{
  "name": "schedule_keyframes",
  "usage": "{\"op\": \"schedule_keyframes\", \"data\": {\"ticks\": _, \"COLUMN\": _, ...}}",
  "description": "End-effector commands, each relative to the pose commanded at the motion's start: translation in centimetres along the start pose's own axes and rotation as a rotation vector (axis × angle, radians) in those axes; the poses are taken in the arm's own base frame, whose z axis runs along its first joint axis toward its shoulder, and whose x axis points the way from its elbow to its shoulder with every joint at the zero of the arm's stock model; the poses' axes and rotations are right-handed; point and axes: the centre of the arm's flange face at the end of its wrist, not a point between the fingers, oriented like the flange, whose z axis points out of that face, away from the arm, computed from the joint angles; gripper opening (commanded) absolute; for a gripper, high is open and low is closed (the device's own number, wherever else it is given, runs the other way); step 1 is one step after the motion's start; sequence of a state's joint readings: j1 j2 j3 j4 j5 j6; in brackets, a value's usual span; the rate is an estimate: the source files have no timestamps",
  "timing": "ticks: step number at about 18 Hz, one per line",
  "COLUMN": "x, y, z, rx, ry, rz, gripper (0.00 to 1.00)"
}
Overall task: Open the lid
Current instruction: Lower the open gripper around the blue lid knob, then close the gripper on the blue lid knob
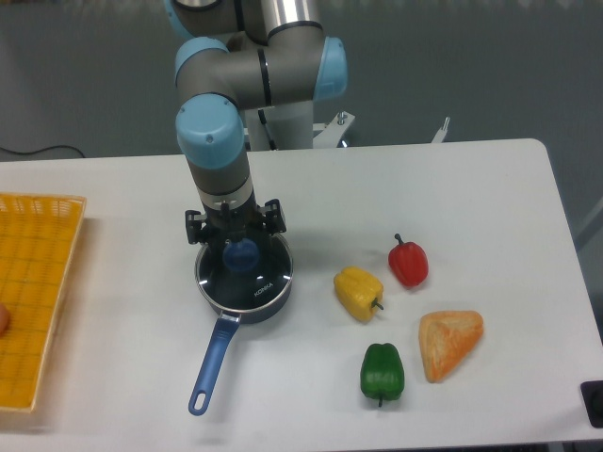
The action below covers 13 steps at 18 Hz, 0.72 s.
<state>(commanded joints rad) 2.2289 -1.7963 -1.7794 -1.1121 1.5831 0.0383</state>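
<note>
While the lid (245, 271) is sitting on the pan (236, 297) left of the table's (471, 188) centre, the hand (236, 235) is hanging wide apart just above its blue knob (242, 255).

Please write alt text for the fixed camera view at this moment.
The arm's hand hangs right above the blue knob of the glass lid, which sits on a blue saucepan. Red, yellow and green peppers and a wedge of bread lie to the right; a yellow basket sits at the left edge.

Counted: three peppers — one red (409, 264), one yellow (358, 292), one green (382, 373); one saucepan (231, 306); one lid (243, 271); one bread wedge (449, 343); one yellow basket (33, 292).
</note>
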Motion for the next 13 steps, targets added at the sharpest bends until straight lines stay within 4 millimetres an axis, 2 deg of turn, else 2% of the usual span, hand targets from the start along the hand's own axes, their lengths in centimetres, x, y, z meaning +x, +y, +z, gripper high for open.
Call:
{"op": "schedule_keyframes", "data": {"ticks": 6, "x": 0.8, "y": -0.1, "z": 1.2, "rx": -0.020, "ry": 0.001, "rz": -0.003, "gripper": 1.00}}
{"op": "schedule_keyframes", "data": {"ticks": 13, "x": 0.8, "y": -0.4, "z": 1.3, "rx": -0.020, "ry": -0.004, "rz": -0.015, "gripper": 1.00}}
